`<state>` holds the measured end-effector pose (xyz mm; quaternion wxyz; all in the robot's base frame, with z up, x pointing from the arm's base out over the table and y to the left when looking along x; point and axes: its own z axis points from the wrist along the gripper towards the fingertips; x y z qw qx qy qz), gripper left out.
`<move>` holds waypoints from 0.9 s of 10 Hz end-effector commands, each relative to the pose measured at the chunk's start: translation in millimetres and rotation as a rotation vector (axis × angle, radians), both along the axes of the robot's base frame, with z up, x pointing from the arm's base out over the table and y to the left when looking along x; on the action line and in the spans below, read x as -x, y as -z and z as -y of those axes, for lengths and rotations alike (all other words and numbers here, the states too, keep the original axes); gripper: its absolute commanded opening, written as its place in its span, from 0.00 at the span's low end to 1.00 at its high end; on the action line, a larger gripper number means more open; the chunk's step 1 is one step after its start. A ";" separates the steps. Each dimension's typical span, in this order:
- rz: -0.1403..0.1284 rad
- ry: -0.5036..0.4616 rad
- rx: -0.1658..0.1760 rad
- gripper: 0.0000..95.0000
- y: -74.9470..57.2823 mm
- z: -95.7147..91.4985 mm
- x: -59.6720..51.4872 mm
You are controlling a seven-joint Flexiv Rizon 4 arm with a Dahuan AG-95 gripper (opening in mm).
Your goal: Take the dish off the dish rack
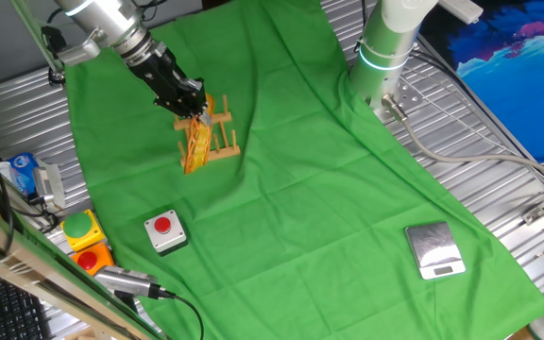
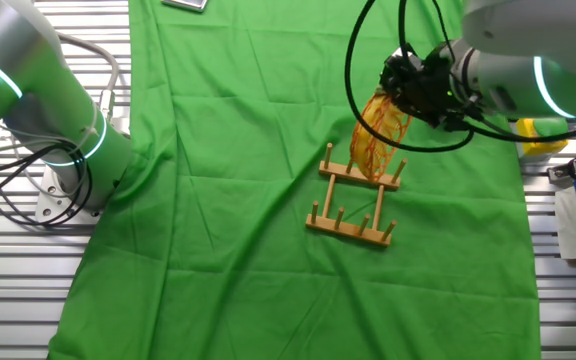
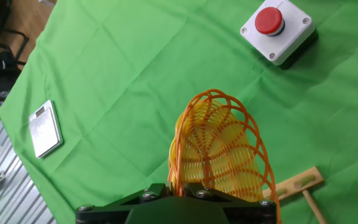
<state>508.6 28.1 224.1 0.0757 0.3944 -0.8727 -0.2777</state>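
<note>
Hand view showed what the fixed views couldn't: the gripper was clamped on the rim of the dish, the woven yellow-orange weave standing on edge directly ahead of the fingers. Only one corner of the dish rack was visible there, below-right of the gripper.

One fixed view had the gripper over the dish rack, with the dish hanging just under it, upright, low edge near the rack base. Couldn't tell from there whether the dish still sat between the pegs.

The other fixed view showed the whole dish rack: two peg rails. The dish was at the rail nearer the gripper, tilted; the far rail held nothing.

Grey button box with red button lay ahead of the gripper on the green-covered desk; a small silver scale off to the other side.
</note>
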 end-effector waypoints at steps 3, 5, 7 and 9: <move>0.003 -0.007 0.038 0.00 0.3 0.2 0.4; -0.023 0.025 0.064 0.00 0.3 0.2 0.4; -0.008 0.018 0.057 0.00 0.3 0.2 0.4; -0.014 0.028 0.068 0.00 0.3 0.2 0.4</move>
